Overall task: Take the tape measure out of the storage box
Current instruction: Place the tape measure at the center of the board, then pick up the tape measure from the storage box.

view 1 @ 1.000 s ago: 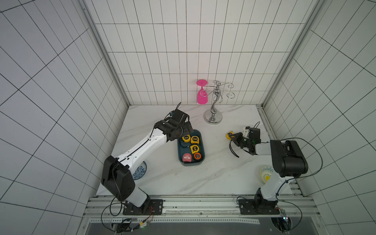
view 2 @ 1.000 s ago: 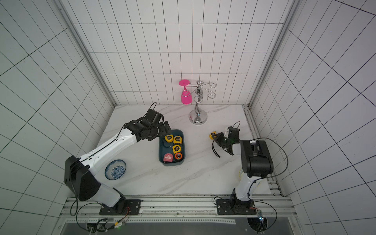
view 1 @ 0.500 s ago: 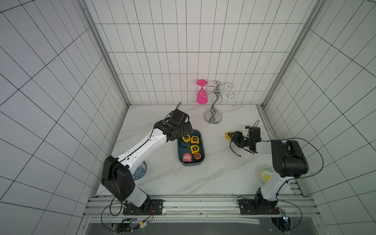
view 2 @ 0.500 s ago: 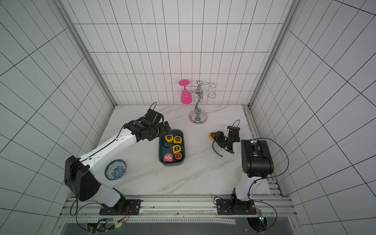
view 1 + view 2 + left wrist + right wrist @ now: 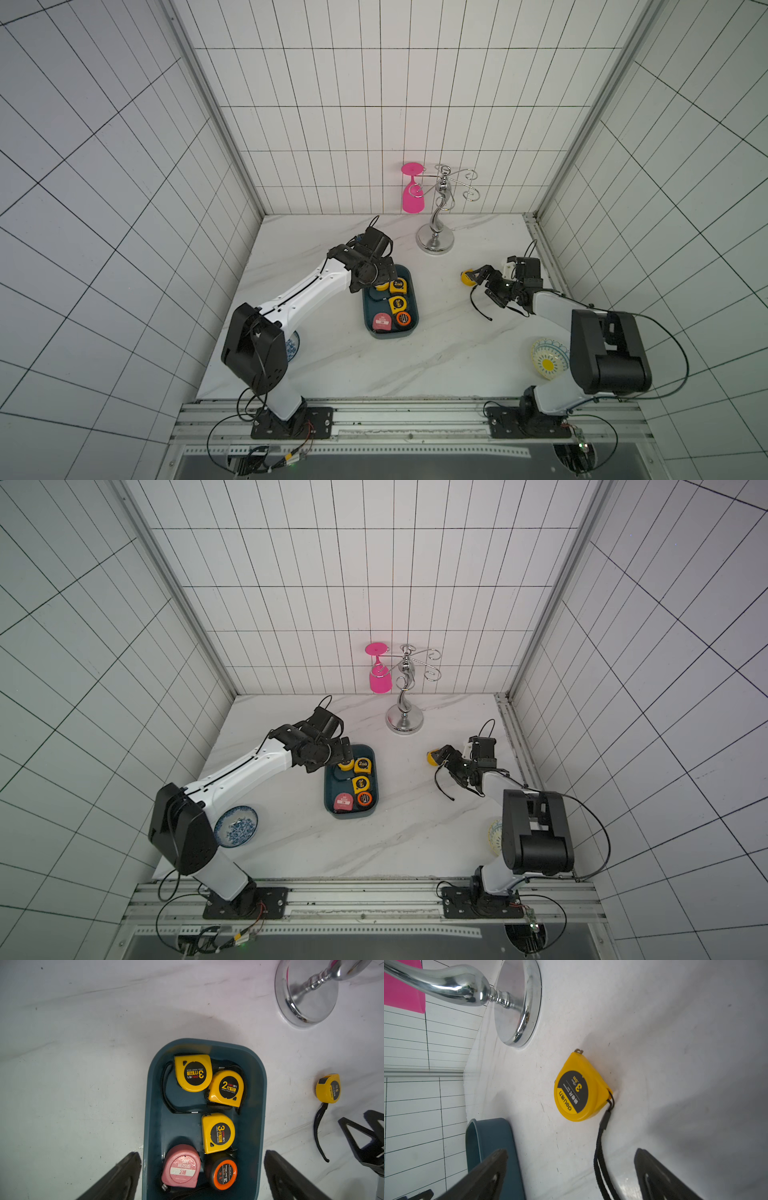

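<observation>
Marble tabletop (image 5: 374, 365), white-tiled walls all round. One yellow tape measure (image 5: 581, 1086) now lies on the bare marble, right of the storage box (image 5: 177, 1127) and clear of it, its black strap trailing toward the near side. Right gripper (image 5: 571, 1152), clamped on it a second ago, has sprung wide and holds nothing, so that one counts as out. Left gripper (image 5: 201, 1154) hangs spread and empty over the box, where five more remain. Likely the next pick.
</observation>
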{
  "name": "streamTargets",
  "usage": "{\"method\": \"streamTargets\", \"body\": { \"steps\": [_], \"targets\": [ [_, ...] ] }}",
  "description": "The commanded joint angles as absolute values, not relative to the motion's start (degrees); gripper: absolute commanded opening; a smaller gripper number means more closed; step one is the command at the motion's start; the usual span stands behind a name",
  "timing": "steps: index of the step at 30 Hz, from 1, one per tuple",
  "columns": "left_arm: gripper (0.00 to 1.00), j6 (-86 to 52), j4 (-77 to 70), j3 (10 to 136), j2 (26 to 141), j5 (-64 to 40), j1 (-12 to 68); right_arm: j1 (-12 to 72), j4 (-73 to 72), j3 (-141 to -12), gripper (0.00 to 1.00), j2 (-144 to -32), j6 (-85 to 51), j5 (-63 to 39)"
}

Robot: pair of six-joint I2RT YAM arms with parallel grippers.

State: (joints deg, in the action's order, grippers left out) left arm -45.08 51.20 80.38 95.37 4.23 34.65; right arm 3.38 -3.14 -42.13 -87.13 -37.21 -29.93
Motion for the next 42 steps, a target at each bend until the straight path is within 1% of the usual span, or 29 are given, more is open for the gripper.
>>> {"method": "streamTargets", "body": {
  "steps": [1, 8, 17, 22, 42],
  "targets": [
    [0.96, -46.92, 52.48, 82.02, 97.64, 1.79, 36.63, 3.17, 4.84, -45.8, 0.99, -83.3, -33.94, -27.26],
    [0.91, -50.19, 51.96, 83.56, 103.59, -2.16, 38.8, 3.42, 11.12, -47.1, 0.99, -76.36, -33.52, -27.71],
    [0.87, -48.19, 52.75, 87.17, 110.52, -2.15, 39.93, 3.52, 15.2, -47.37, 0.99, -71.34, -33.66, -30.89],
    [0.86, -47.39, 53.72, 88.38, 112.98, -1.09, 39.85, 3.53, 15.91, -47.37, 0.99, -70.49, -33.65, -32.03],
    [0.81, -46.23, 54.23, 92.19, 121.06, -2.37, 39.88, 3.69, 15.98, -47.88, 0.99, -69.83, -34.01, -33.71]
  ]
}}
